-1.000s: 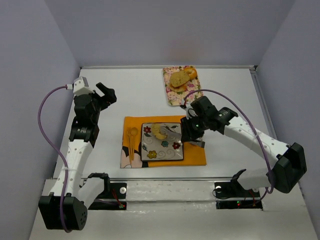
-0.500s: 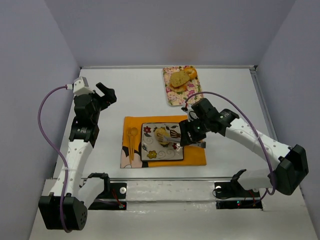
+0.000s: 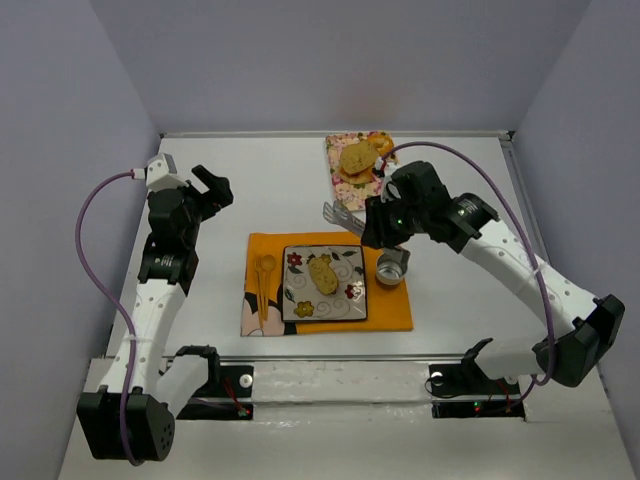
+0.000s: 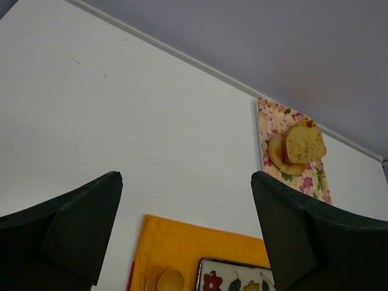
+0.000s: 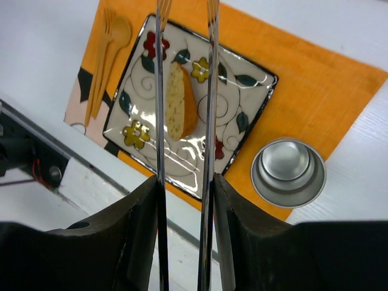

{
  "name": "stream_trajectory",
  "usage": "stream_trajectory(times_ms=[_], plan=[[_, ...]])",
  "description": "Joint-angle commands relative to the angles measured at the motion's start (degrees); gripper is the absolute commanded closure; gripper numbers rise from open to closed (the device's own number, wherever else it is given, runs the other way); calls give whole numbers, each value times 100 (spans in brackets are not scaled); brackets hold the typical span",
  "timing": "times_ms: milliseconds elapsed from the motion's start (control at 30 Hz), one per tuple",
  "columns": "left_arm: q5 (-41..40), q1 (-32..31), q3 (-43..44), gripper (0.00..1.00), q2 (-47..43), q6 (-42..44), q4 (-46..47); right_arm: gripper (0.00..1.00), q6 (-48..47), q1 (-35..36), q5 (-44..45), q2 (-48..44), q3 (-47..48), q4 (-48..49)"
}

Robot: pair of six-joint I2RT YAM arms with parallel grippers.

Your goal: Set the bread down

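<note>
I work in a robotics test cell, not a kitchen. My white-and-black left arm [image 3: 160,290] and right arm [image 3: 500,265] are bolted to a metal rail [image 3: 330,382] at the edge of a white table [image 3: 260,190]. Plain lavender wall panels [image 3: 330,60] box it in, purple cables [image 3: 84,235] loop loose, and an orange placemat [image 3: 392,308] is set out like a prop.

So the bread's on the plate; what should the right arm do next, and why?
Probably lower the tongs and set them down off the plate. The bread lies on the plate, clear of the tongs. The right gripper holds them raised with nothing between their tips, so the placing looks done.
</note>
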Motion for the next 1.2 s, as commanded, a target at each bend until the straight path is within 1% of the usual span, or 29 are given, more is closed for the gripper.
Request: stream_trajectory(times_ms=[0, 33, 67, 100, 133, 167, 200, 233, 300, 333, 433, 467, 533, 567, 600, 667, 733, 767, 933, 967, 1100, 1167], plan=[[0, 21, -6, 1, -157, 38, 167, 57, 245, -647, 1122, 48, 444, 0], [0, 21, -6, 1, -157, 38, 167, 57, 307, -814, 1298, 48, 401, 96], [0, 21, 3, 1, -157, 29, 158, 57, 359, -998, 1744, 48, 357, 149], [-18, 21, 3, 1, -166, 29, 158, 57, 482, -1409, 1905, 100, 235, 271], [-26, 21, 3, 1, -166, 38, 158, 57, 509, -1622, 1950, 127, 155, 368], [-27, 21, -6, 1, -166, 38, 158, 57, 535, -1990, 1985, 197, 59, 491], [-35, 21, -6, 1, -175, 38, 158, 57, 536, -1993, 2003, 250, -38, 631], [-53, 21, -6, 1, -175, 38, 158, 56, 518, -2289, 2195, 329, -195, 894], [-79, 21, 3, 1, -166, 47, 149, 56, 405, -2581, 2328, 548, -293, 1106], [-97, 21, 3, 1, -166, 47, 149, 56, 378, -2869, 2372, 793, -337, 1325], [-114, 21, -6, 1, -157, 38, 149, 56, 333, -3267, 2284, 1251, -425, 1607], [-114, 21, 12, 1, -157, 55, 140, 55, 307, -3424, 2337, 1565, -408, 1678], [-149, 21, 3, 1, -157, 47, 131, 50, 281, -3504, 2581, 1996, -399, 1731], [-150, 21, 3, 1, -149, 56, 131, 50, 289, -3557, 2644, 2130, -399, 1731], [-150, 21, 3, 1, -140, 56, 123, 45, 316, -3558, 2627, 2244, -399, 1731], [-150, 21, 3, 1, -140, 56, 123, 42, 360, -3619, 2409, 2516, -478, 1740], [-158, 21, 12, 1, -131, 47, 114, 37, 439, -3619, 2311, 2623, -574, 1731], [-158, 21, 12, 1, -131, 47, 114, 28, 474, -3619, 2293, 2684, -610, 1731], [-132, 21, 12, 1, -148, 38, 114, 15, 544, -3672, 2302, 2571, -750, 1723], [-123, 21, 3, 1, -140, 38, 114, 1, 562, -3672, 2337, 2518, -785, 1714], [-97, 21, 12, 1, -166, 29, 114, 0, 615, -3672, 2451, 2123, -733, 1486], [-88, 21, 12, 1, -175, 29, 114, 0, 632, -3672, 2582, 1772, -698, 1363]])
